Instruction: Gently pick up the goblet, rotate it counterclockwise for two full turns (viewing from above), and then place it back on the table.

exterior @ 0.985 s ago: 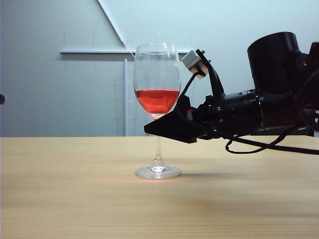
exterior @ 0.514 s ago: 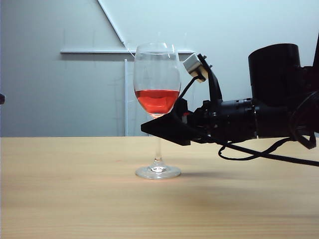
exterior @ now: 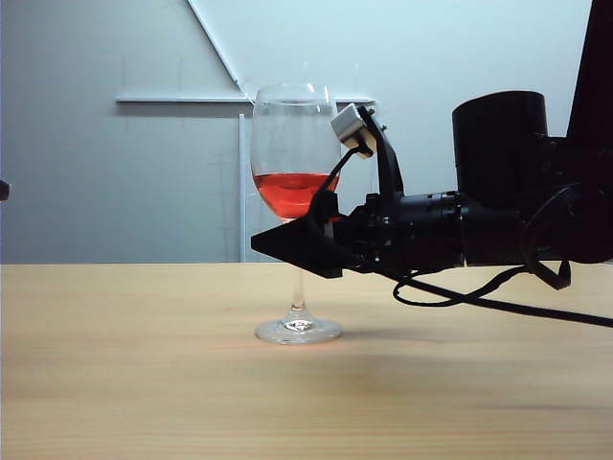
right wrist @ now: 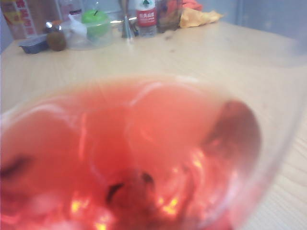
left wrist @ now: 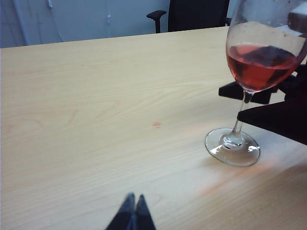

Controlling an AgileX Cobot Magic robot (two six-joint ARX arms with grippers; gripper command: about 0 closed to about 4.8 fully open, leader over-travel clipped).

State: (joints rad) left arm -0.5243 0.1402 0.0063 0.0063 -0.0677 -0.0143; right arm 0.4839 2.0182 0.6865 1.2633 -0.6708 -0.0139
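**At the stem: pincer closes in on a filled goblet**

On the pale wood table (exterior: 115, 383), left of centre in the exterior view, the goblet (exterior: 295, 172) stands upright on its round foot, red liquid filling the lower bowl. The right pincer (exterior: 287, 244) reaches in level from the right, its dark fingers straddling the thin stem just under the bowl; they appear apart, with no clamp visible yet. Thin glass, top-heavy with liquid and slick to the touch, it looks fragile: the upper stem seems the safest hold, with light pressure. The left pincer (left wrist: 133, 213) hangs with tips together over bare table, well left of the glass.
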